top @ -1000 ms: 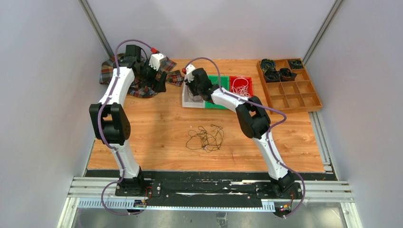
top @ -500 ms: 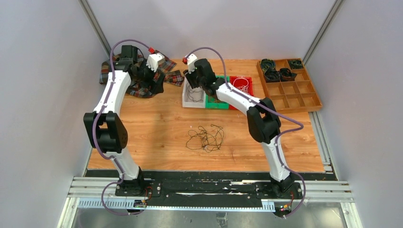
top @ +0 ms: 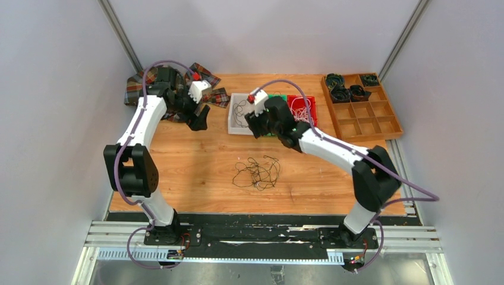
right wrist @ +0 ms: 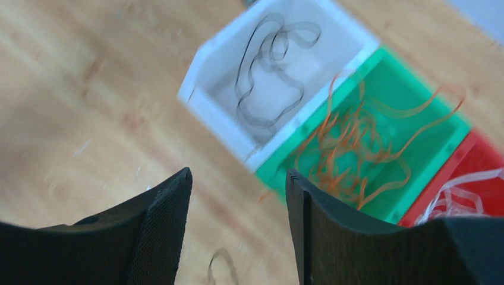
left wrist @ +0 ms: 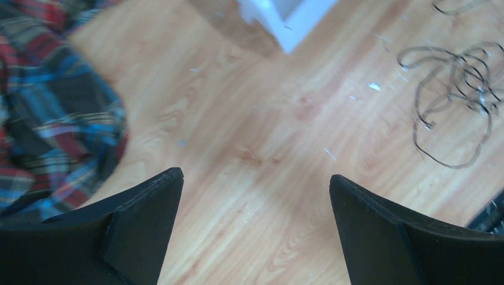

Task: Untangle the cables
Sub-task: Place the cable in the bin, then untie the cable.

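loose cables: a tangle of thin black cable [top: 257, 173] lies on the bare desk [top: 196, 166], about midway between the two arms and touching neither; the left wrist view shows it off to the right of the fingers
sorted cables: one black cable [right wrist: 264, 71] lies looped in the white tray [right wrist: 221, 129]; orange cables [right wrist: 350, 148] fill the green tray [right wrist: 437, 133] just beside it; white cables [right wrist: 463, 190] lie in the red tray [right wrist: 481, 157], next along
left jaws: wide open, nothing between them; over bare wood, with the plaid cloth [top: 156, 83] just to their left
right jaws: apart, gripping nothing; over the desk at the near edge of the white and green trays
left arm [top: 145, 119]: reaches to the far left corner, beside the cloth
right arm [top: 333, 148]: stretched across toward the trays, covering most of the green one from above
wooden box [top: 389, 124]: far right, divided into compartments; dark coiled rolls [top: 345, 89] in the back ones
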Motion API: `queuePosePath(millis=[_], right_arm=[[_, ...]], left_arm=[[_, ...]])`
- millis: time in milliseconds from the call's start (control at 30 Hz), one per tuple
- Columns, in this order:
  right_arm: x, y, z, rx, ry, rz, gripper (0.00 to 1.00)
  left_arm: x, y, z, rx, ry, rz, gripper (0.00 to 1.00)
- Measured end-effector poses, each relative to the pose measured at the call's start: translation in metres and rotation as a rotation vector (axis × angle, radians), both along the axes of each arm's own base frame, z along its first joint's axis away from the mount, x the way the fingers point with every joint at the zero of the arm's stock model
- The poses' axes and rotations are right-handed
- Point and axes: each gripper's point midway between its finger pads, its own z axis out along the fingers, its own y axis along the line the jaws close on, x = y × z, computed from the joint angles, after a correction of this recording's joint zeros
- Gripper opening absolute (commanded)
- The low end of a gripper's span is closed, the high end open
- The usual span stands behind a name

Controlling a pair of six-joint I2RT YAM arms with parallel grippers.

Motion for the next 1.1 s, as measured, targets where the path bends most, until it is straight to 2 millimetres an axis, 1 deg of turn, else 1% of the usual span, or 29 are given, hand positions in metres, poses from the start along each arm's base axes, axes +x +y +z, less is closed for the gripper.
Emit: queuePosePath(millis=[67, 133, 167, 200, 300, 367, 433, 567, 667, 733, 833, 967, 1100], right_arm=[[-0.028, -0.012, -0.01, 0.007, 0.034, 0.005, 0.59], [-0.053, -0.025, -0.022, 0.014, 0.071, -0.002, 0.59], [-0.064, -0.032, -0.028, 0.015, 0.088, -0.012, 0.58], [-0.071, -0.041, -0.034, 0.014, 0.102, -0.032, 0.58], [-0.088, -0.063, -0.048, 0.024, 0.13, -0.092, 0.57], [-0.097, -0.076, -0.053, 0.042, 0.139, -0.13, 0.56], [-0.103, -0.088, -0.055, 0.065, 0.141, -0.168, 0.55], [-0.105, -0.098, -0.044, 0.109, 0.108, -0.204, 0.53], [-0.104, -0.101, -0.029, 0.161, 0.061, -0.216, 0.5], [-0.106, -0.103, -0.023, 0.189, 0.037, -0.221, 0.49], [-0.109, -0.107, -0.021, 0.222, 0.014, -0.225, 0.48], [-0.111, -0.11, -0.026, 0.23, 0.012, -0.231, 0.46], [-0.11, -0.111, -0.02, 0.25, -0.007, -0.237, 0.44]], left_arm=[[-0.016, -0.011, -0.008, 0.008, 0.025, -0.055, 0.98], [-0.039, -0.032, -0.018, 0.02, 0.054, -0.141, 0.98], [-0.054, -0.046, -0.025, 0.032, 0.067, -0.2, 0.98], [-0.071, -0.062, -0.031, 0.042, 0.083, -0.27, 0.98], [-0.109, -0.096, -0.044, 0.065, 0.118, -0.428, 0.98], [-0.129, -0.111, -0.054, 0.084, 0.143, -0.514, 0.98], [-0.14, -0.118, -0.063, 0.104, 0.17, -0.56, 0.98], [-0.141, -0.124, -0.083, 0.146, 0.219, -0.584, 1.0], [-0.135, -0.13, -0.098, 0.174, 0.247, -0.582, 0.98], [-0.13, -0.137, -0.104, 0.185, 0.251, -0.585, 0.96], [-0.123, -0.148, -0.107, 0.191, 0.236, -0.581, 0.9], [-0.116, -0.159, -0.11, 0.185, 0.213, -0.556, 0.81], [-0.111, -0.165, -0.115, 0.193, 0.184, -0.535, 0.71]])
